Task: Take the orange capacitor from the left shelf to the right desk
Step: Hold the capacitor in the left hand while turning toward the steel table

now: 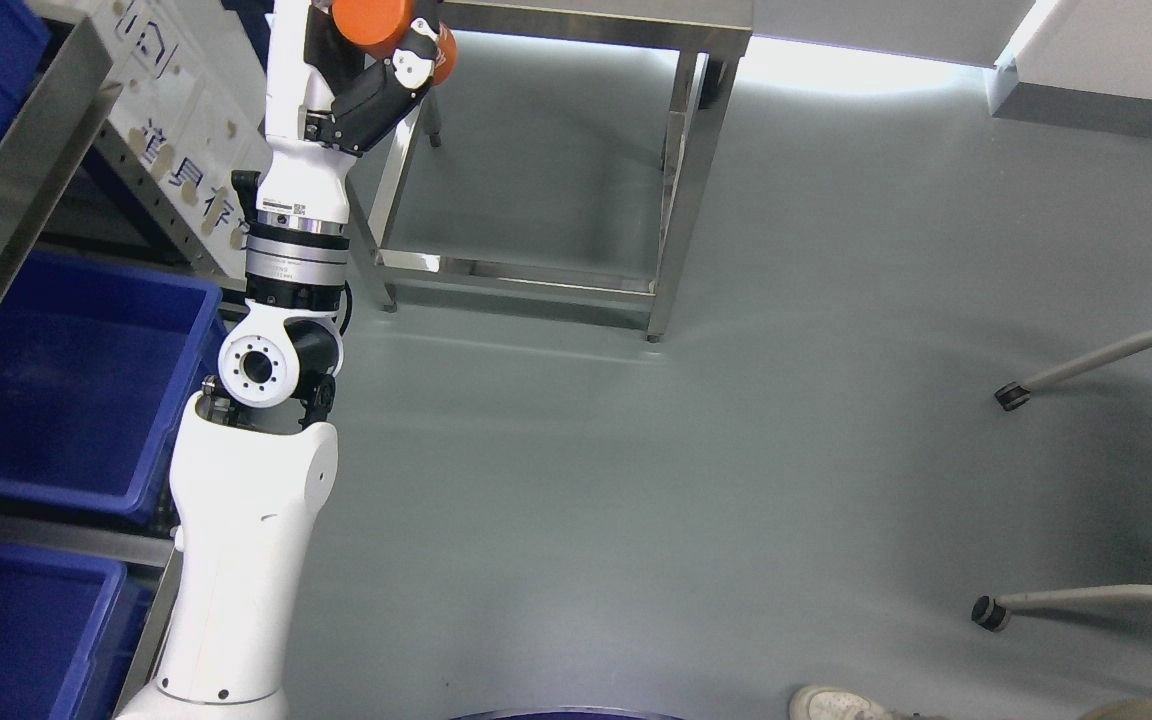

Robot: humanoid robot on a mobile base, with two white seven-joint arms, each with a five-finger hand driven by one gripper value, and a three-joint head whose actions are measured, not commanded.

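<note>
My left arm rises from the lower left up to the top edge of the head view. Its hand (391,60) is curled around an orange capacitor (376,20), a round orange cylinder cut off by the top of the picture. The hand holds it in the air beside the front left leg of a steel desk (636,25) at the top middle. One black-and-white finger (406,70) wraps across the orange body. The right arm does not show.
A steel shelf (6,200) with blue bins (66,390) fills the left edge. The desk's legs and lower rails (526,280) stand on the grey floor. An office chair base (1086,370) and seat are at the right. A person's shoe (836,705) shows at the bottom.
</note>
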